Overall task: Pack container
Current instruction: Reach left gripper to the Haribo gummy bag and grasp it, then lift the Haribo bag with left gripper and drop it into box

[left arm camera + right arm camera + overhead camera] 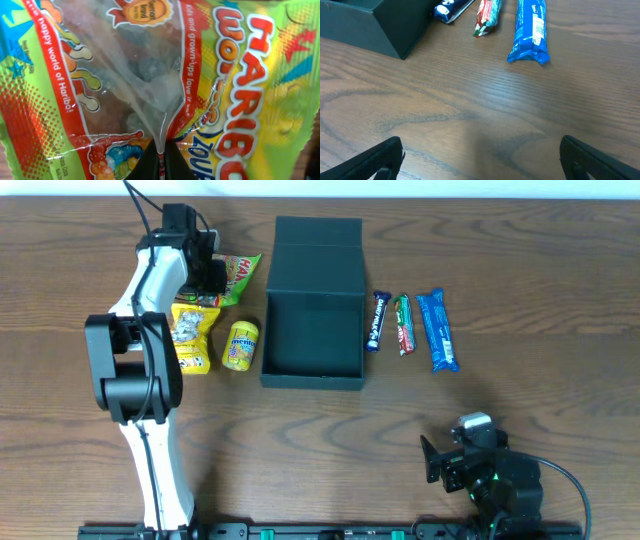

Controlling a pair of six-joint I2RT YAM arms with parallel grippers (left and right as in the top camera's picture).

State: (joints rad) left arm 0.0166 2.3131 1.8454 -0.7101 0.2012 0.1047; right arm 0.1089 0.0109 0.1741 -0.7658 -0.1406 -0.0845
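Overhead, the left gripper (213,275) sits on the Haribo bag (240,277), and the left wrist view shows its fingertips (146,166) clenched on a pucker of the bag's clear film. The container (312,381), with its lid flapped open, stands near those fingers, on the side toward the middle of the table. The right gripper (481,157) hangs over the bare table (470,100) with its fingers spread wide, grasping nothing. Ahead of them lie three snack bars (530,30), with the container's corner ahead and to their left.
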